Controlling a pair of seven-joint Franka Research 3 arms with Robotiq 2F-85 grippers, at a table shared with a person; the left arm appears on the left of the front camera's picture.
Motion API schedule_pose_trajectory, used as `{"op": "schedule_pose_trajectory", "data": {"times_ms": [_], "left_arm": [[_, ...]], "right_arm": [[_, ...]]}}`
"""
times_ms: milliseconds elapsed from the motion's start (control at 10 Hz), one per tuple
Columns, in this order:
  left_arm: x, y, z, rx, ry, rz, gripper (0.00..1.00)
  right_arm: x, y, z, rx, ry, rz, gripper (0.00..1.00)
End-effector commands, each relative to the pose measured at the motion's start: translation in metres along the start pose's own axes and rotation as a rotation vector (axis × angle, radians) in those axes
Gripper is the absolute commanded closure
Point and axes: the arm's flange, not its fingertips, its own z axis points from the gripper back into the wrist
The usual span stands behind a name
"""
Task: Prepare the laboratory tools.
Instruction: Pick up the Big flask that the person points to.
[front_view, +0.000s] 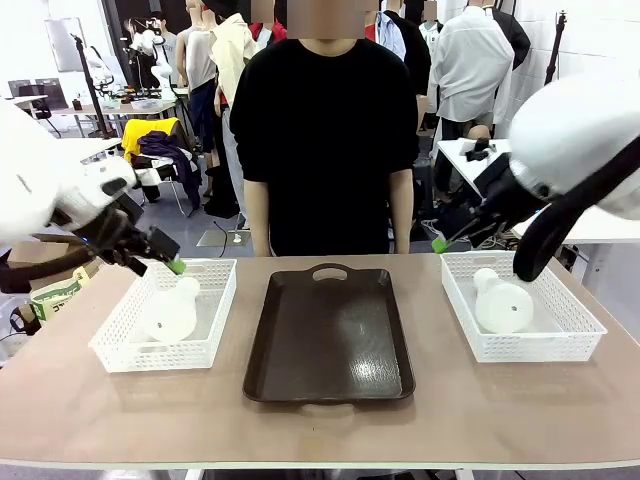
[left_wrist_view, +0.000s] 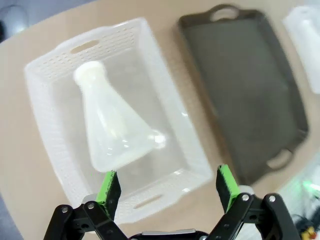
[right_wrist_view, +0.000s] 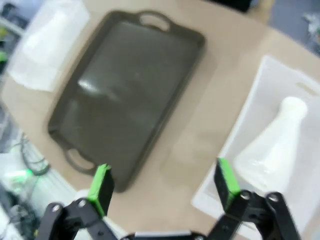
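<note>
Two to lift: hovers left claw (left_wrist_view: 167, 184) apart, left flask (left_wrist_view: 112, 125) at 11 o'clock, neck pointing away; right claw (right_wrist_view: 163, 180) apart, right flask (right_wrist_view: 275, 145) at 2 o'clock.

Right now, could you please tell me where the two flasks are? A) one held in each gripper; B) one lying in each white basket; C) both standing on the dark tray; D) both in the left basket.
B: the left flask lies on its side in the left basket and the right flask in the right basket.
</note>
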Motion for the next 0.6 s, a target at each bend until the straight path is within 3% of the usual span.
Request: {"op": "schedule_pose_trajectory", "data": {"times_ms": [0,200,500], "left_arm": [[0.002,0.034,0.024,-0.381,0.039,0.087,0.0],[-0.002,0.06,0.032,-0.546,-0.004,0.171,0.0],[-0.018,0.088,0.031,-0.786,-0.043,0.294,0.0]], "right_arm": [[-0.003,-0.04,0.018,0.279,0.004,-0.096,0.0],[-0.017,-0.068,0.034,0.496,-0.078,-0.161,0.0],[-0.044,-0.089,0.034,0.753,-0.124,-0.285,0.0]]}}
